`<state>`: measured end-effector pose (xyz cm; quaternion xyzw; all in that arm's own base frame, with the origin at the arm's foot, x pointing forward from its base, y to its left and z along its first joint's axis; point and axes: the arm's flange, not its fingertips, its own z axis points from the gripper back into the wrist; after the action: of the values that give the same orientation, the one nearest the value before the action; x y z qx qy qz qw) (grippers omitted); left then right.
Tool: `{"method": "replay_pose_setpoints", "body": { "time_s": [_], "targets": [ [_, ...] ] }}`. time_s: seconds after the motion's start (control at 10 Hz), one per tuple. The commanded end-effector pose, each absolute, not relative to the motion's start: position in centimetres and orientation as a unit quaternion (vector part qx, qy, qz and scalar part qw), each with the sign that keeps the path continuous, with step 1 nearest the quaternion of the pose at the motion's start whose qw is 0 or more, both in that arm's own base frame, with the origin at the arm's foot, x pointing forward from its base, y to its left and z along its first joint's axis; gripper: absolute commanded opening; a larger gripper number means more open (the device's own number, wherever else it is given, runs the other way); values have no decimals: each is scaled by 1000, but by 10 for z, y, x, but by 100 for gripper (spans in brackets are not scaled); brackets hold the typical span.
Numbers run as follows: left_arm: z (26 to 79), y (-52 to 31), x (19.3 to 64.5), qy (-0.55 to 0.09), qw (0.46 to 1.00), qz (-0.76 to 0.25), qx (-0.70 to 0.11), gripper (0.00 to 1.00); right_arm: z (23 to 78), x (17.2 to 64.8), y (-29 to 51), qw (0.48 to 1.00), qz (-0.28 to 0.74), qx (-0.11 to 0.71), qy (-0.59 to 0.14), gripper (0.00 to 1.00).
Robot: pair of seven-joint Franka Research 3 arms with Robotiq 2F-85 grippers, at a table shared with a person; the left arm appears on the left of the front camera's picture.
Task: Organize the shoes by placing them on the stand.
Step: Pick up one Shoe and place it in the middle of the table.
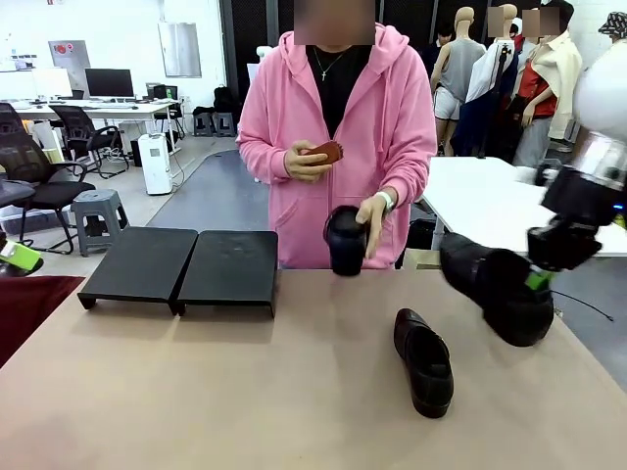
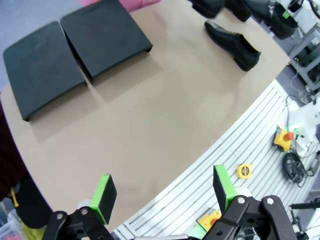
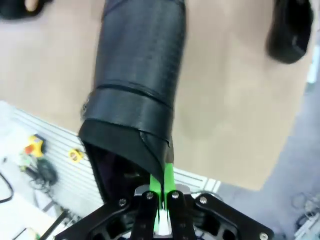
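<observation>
My right gripper is shut on the heel rim of a glossy black shoe. It holds that shoe in the air over the table's right edge. A second shoe lies flat on the table, right of the middle. The person holds a third shoe upright at the far edge with one hand. The stand, two flat black platforms side by side, sits at the far left with nothing on it. My left gripper hangs open, high above the table's near left edge and far from the shoes.
The person in a pink hoodie stands at the far side, holding a small brown object in the other hand. A dark red cloth lies at the table's left edge. Bare tabletop spans the middle and front.
</observation>
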<state>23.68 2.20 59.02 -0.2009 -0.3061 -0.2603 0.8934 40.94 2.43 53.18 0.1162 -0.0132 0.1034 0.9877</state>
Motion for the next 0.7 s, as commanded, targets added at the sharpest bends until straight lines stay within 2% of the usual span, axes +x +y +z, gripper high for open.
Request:
{"method": "replay_pose_setpoints", "body": {
  "time_s": [0.0, 0.2, 0.3, 0.5, 0.6],
  "targets": [
    [590, 24, 236, -307, 890, -268, -205, 100, 545, 406, 1, 996, 22, 82, -9, 0],
    [590, 24, 236, -307, 890, -268, -205, 100, 556, 354, -101, 984, -77, 158, -4, 0],
    [590, 24, 236, -307, 890, -268, -205, 100, 556, 324, -132, 974, -162, 157, -22, 0],
    [590, 24, 236, -307, 890, -268, -205, 100, 547, 290, -174, 945, -211, 236, -81, 0],
    [590, 24, 236, -307, 890, -268, -205, 100, 539, 294, -175, 944, -205, 247, -76, 0]
  ]
}}
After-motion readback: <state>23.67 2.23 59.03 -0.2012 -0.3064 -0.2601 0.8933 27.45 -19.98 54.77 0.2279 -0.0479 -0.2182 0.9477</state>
